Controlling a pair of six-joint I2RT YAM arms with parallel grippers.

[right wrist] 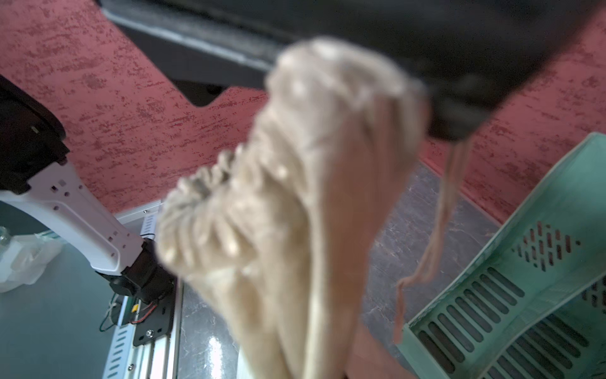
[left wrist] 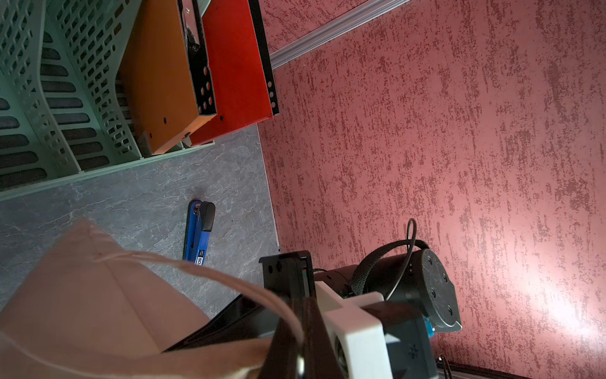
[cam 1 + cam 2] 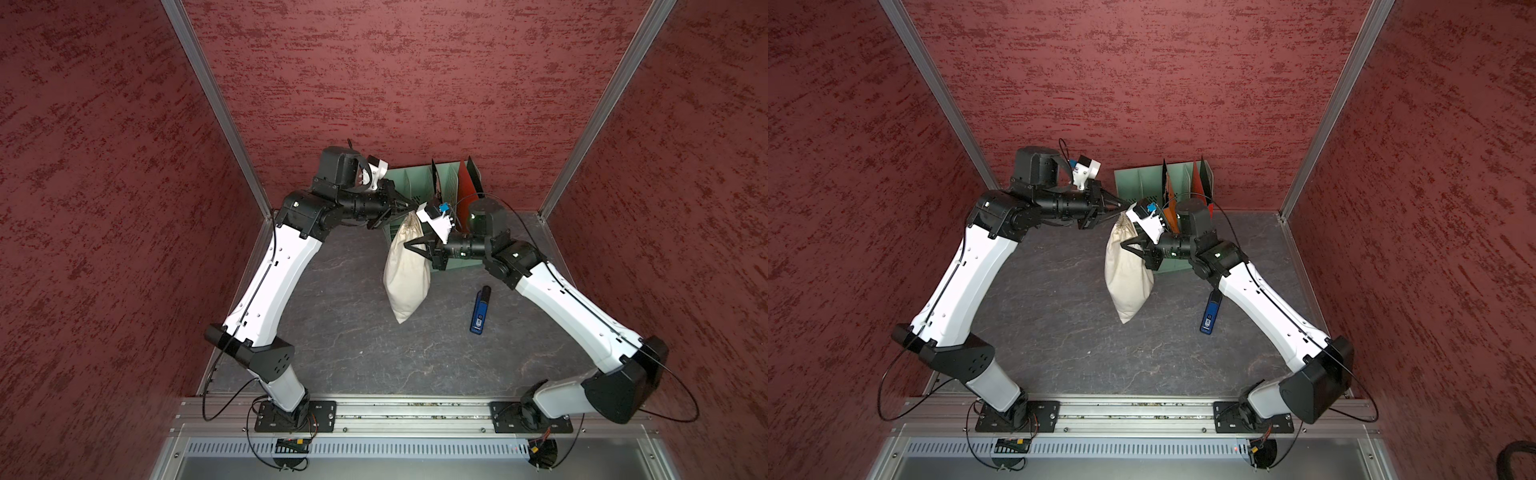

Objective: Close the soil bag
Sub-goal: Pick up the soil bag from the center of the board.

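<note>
the small cream cloth soil bag (image 3: 405, 282) hangs limp and bottom-heavy over the grey marbled desk (image 3: 353, 332), soft enough to slump, so its thin cords (image 1: 439, 236) look the surest hold: the right pincer (image 3: 406, 245) is closed at its neck, the left pincer (image 3: 413, 205) farther back closed on the cords.

Enclosed on 3 sides by red mottled wall panels (image 3: 415, 83), joined at the 2 rear corners by aluminium posts (image 3: 216, 104). Floored with a dark grey marbled surface (image 3: 353, 340), edged in front by an aluminium rail (image 3: 415, 409). Furnished with a pale green perforated file rack (image 3: 407, 180) by the rear wall, holding an orange folder (image 2: 157, 82) and a red folder (image 2: 236, 65); lit by a bright patch (image 2: 564, 315) on a side wall.
</note>
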